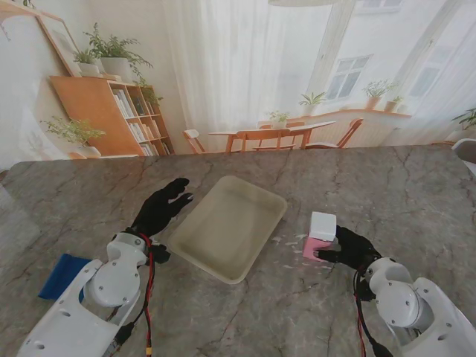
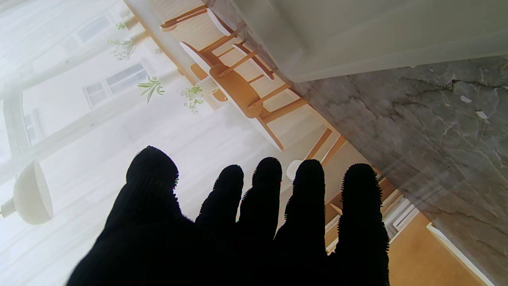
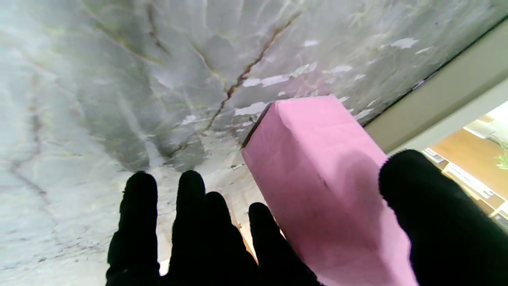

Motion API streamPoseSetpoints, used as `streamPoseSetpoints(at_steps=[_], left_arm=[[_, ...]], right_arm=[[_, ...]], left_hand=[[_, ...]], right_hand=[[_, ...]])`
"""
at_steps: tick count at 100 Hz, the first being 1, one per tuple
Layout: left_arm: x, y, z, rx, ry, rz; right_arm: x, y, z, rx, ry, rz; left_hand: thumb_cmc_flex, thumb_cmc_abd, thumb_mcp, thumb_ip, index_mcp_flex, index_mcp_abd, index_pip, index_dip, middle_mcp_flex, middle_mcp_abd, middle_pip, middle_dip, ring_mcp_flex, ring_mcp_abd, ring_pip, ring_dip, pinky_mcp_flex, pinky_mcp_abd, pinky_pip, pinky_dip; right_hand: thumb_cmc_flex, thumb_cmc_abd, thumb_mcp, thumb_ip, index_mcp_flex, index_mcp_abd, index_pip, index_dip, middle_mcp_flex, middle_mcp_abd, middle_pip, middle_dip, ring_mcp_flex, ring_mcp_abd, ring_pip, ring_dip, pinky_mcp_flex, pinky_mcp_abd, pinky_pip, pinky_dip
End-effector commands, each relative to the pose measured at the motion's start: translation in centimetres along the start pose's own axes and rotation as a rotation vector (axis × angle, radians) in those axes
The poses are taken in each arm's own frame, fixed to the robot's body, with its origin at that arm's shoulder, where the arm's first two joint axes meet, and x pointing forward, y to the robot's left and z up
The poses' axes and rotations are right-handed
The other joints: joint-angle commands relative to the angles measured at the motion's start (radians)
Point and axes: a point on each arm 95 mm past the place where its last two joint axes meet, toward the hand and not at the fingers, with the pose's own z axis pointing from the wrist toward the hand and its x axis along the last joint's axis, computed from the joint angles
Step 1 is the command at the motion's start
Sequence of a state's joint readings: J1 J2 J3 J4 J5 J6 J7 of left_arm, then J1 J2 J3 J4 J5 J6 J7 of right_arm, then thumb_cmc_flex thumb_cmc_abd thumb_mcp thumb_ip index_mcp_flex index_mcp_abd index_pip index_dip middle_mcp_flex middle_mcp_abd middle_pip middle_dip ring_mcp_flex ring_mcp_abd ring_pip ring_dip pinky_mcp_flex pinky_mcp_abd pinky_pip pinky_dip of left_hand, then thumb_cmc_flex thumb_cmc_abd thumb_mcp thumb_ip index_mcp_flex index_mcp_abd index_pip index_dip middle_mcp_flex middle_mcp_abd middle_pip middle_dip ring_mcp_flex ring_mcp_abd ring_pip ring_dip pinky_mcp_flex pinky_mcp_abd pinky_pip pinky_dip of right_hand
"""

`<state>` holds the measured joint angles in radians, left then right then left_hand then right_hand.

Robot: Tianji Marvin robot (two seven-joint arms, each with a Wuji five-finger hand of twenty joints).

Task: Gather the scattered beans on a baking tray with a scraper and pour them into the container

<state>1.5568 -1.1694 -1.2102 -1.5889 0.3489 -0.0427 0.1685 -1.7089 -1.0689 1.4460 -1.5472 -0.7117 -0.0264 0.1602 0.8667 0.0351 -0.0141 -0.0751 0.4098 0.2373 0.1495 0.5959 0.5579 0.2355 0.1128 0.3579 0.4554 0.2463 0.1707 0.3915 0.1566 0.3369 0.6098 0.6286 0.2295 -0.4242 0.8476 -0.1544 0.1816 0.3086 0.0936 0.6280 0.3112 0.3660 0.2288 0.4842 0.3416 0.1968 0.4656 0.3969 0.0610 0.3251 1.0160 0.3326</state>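
Right hand [image 1: 349,249] open at pink-and-white scraper [image 1: 320,236], likely light, stiff, best gripped by its block sides; left hand [image 1: 160,208] splayed, empty, beside baking tray [image 1: 223,260] on worktop [image 1: 387,186].

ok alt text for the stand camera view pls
Right hand rests against a pink and white box beside an empty-looking baking tray. Open left hand hovers at the tray's other side; a blue object lies by the left arm.
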Motion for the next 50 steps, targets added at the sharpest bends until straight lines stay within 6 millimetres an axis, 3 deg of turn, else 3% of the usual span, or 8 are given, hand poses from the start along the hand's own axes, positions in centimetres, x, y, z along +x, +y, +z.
streamPoseSetpoints(at_steps=[1,50], left_arm=[[0.0,0.2,-0.1,-0.004,-0.001,-0.009],[-0.1,0.2,-0.2,-0.006,-0.006,-0.004]], right_arm=[[-0.5,-0.1,-0.3,0.030,-0.003,-0.005],[-0.4,0.8,-1.9,0.037,0.019,-0.015]], left_hand=[[0.030,0.067,-0.028,0.037,0.027,-0.012,0.003,0.005,-0.017,-0.008,-0.011,0.011,0.007,-0.001,0.012,0.009,-0.003,0.010,-0.004,0.027],[0.026,0.064,-0.028,0.037,0.027,-0.011,0.003,0.005,-0.019,-0.006,-0.012,0.010,0.005,0.000,0.011,0.008,-0.006,0.012,-0.010,0.026]], right_hand=[[-0.034,0.022,-0.037,0.045,-0.029,0.015,-0.025,0.020,-0.025,0.021,-0.029,-0.005,-0.003,0.072,-0.009,-0.013,-0.014,0.027,-0.013,-0.008],[-0.057,0.085,-0.148,0.047,-0.049,0.006,-0.074,0.039,-0.043,0.029,-0.060,-0.008,-0.032,0.084,-0.046,-0.019,-0.031,0.037,-0.056,0.000]])
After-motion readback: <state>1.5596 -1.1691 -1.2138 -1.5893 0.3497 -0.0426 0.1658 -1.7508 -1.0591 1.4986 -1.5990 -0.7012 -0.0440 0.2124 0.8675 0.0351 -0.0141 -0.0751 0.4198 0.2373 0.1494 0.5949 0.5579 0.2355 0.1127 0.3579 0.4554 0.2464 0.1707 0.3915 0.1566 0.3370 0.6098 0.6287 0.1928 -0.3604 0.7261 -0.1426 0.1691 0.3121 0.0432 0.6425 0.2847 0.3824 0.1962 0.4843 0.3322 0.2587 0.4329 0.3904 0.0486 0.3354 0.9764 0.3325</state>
